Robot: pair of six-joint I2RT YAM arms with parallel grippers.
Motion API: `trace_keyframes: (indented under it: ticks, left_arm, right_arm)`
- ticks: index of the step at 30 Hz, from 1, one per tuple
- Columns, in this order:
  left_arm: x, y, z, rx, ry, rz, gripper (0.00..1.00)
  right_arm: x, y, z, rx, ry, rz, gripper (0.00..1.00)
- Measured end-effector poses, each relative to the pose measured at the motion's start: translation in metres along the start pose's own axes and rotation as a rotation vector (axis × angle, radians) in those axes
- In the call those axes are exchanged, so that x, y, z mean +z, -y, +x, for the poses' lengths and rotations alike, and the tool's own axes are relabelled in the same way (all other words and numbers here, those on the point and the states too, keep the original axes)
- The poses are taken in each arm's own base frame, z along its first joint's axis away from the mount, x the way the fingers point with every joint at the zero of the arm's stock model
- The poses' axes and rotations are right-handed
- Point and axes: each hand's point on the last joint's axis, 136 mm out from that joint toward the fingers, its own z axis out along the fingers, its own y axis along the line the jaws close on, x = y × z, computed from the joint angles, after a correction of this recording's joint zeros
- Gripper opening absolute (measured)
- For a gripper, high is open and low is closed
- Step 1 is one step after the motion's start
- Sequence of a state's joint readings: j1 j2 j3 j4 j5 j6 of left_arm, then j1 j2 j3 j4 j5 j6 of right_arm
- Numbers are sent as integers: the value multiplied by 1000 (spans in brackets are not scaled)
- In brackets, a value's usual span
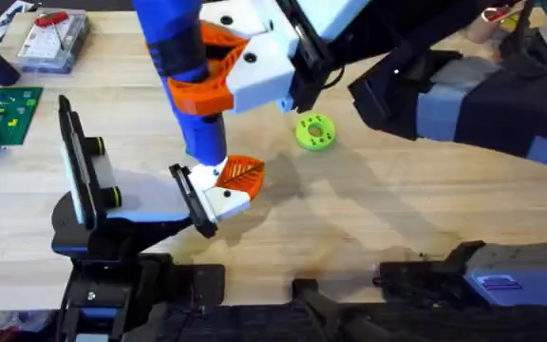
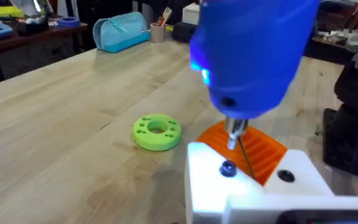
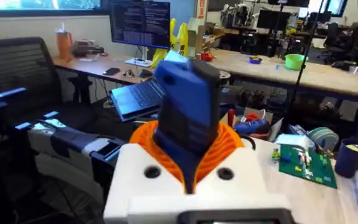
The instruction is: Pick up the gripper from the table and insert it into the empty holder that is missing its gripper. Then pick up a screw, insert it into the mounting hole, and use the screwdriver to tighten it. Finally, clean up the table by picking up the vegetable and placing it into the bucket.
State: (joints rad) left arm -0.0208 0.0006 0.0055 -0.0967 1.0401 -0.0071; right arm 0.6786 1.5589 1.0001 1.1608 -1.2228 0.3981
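Note:
My right gripper point(image 1: 207, 71) reaches in from the right and is shut on the blue screwdriver point(image 1: 193, 104), holding it upright. The wrist view looks along the screwdriver point(image 3: 188, 106) clamped between orange pads point(image 3: 229, 146). The screwdriver's point(image 2: 253, 50) thin tip is just above a dark screw point(image 2: 227, 169) in the white block of the small gripper point(image 2: 263, 152). That gripper point(image 1: 235, 180), orange finger up, sits in the black holder point(image 1: 193, 201) that ends my left arm. The bucket point(image 1: 485, 26) peeks out at the far right corner. The vegetable is hidden.
A lime-green disc point(image 1: 314, 131) lies just right of the screwdriver, seen also as a disc point(image 2: 156, 132) beside the block. A clear parts box point(image 1: 53, 40) and a green circuit board point(image 1: 3, 114) sit at the far left. Bare wooden table point(image 1: 397, 209) lies at centre right.

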Motion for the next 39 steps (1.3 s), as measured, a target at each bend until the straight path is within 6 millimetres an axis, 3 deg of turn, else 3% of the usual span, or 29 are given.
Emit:
trace_keyframes:
  ticks: [39]
  left_arm:
    - [0, 0, 0, 0, 0, 0, 12]
  right_arm:
    - [2, 0, 11, 17, -7, -2, 26]
